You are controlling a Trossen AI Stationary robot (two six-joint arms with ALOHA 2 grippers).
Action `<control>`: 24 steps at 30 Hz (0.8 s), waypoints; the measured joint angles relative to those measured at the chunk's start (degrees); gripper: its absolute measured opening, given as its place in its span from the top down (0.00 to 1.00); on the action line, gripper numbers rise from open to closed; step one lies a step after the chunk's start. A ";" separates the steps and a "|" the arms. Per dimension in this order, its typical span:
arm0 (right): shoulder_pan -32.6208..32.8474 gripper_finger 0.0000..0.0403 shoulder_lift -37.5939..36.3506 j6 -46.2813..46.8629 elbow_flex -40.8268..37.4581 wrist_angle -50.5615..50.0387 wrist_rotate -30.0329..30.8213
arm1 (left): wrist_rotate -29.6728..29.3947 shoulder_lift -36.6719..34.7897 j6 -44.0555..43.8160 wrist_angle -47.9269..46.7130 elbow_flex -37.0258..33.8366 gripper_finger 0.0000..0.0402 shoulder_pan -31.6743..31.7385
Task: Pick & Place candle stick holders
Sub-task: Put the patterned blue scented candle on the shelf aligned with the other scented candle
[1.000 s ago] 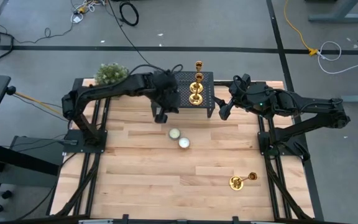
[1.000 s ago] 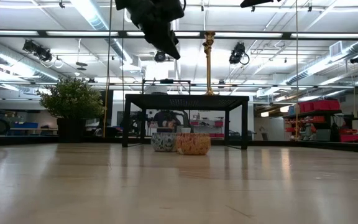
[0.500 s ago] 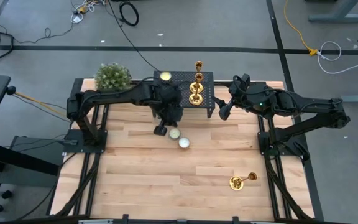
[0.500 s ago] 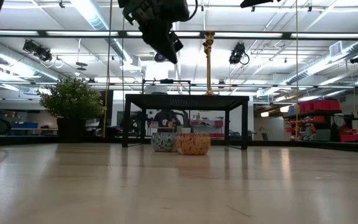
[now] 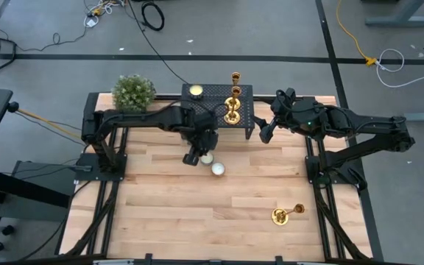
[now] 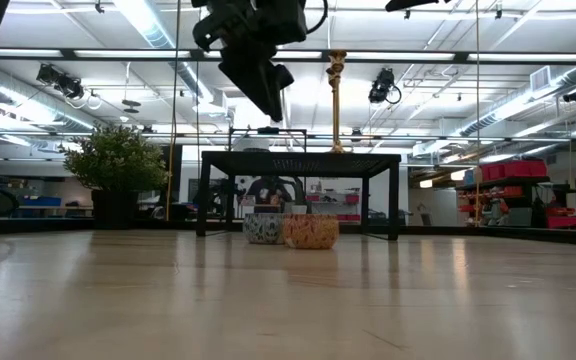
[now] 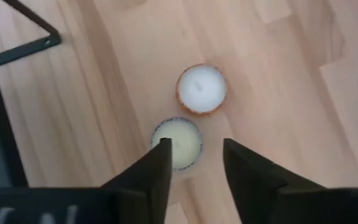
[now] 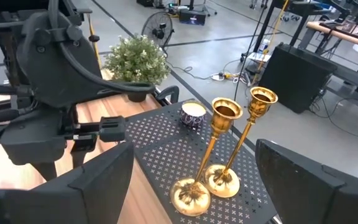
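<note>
Two tall shiny brass candle stick holders (image 5: pixel 232 103) stood upright, bases touching, on the black perforated metal stand (image 5: pixel 245 92) at the table's twelve o'clock; a third brass holder (image 5: pixel 285 214) stood upright toward five o'clock. The left gripper (image 7: pixel 194 155) hovered, jaws parted and empty, above a cream candle in a small pot (image 7: pixel 178 142). The right gripper (image 5: pixel 266 132) waited wide open just beside the stand's three o'clock edge.
</note>
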 joint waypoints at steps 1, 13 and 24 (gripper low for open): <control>0.00 0.16 0.00 0.00 0.00 -0.03 0.05 | -0.71 0.00 -0.02 -0.08 0.00 0.59 -0.11; 0.00 0.16 0.00 -2.59 0.00 -0.17 0.15 | -1.55 0.81 0.08 -0.28 -0.01 0.25 -0.30; 0.02 0.16 -0.62 -2.80 0.00 0.06 0.11 | -6.00 6.87 0.04 -0.65 0.00 0.21 -1.02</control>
